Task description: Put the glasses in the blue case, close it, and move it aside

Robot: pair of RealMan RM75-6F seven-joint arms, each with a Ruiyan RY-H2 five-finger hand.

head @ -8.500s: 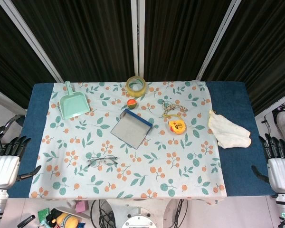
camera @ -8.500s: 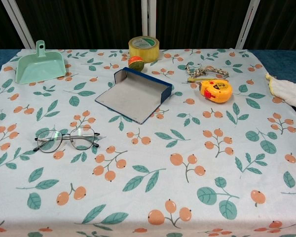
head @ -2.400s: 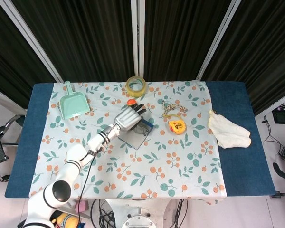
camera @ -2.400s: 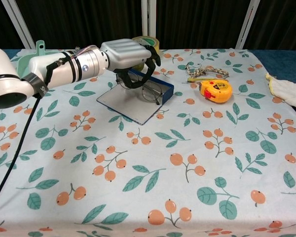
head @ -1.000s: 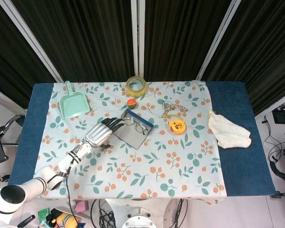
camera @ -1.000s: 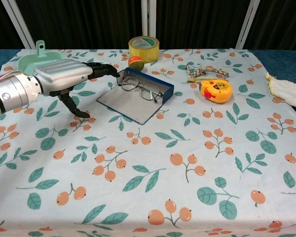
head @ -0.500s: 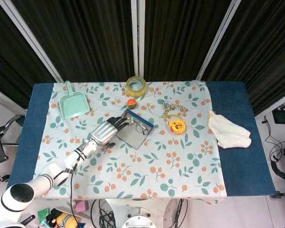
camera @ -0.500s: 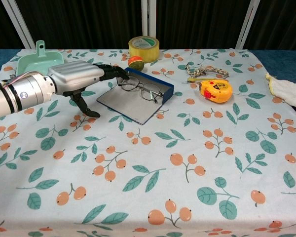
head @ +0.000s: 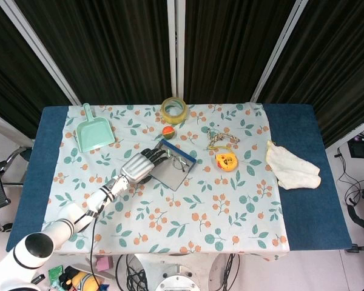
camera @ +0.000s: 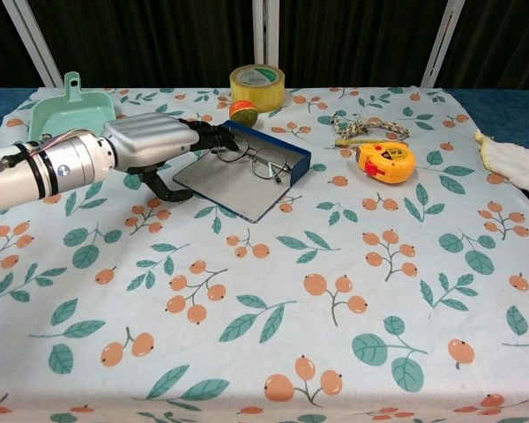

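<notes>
Floral-clothed table (camera: pixel 353 291) carries the open blue case (camera: pixel 238 172), its grey flap flat on the cloth; the left robot hand (camera: pixel 154 141), holding nothing, fingers extended, reaches the case's left edge. The glasses (camera: pixel 254 159) already lie inside (first step judged done); closing and moving aside remain. The right robot hand partly shows at the right edge.

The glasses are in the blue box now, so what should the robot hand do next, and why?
Probably slip the left hand under the flat lid and fold it over, because the glasses already lie in the blue case, which is open, and the fingers sit at its left edge.
</notes>
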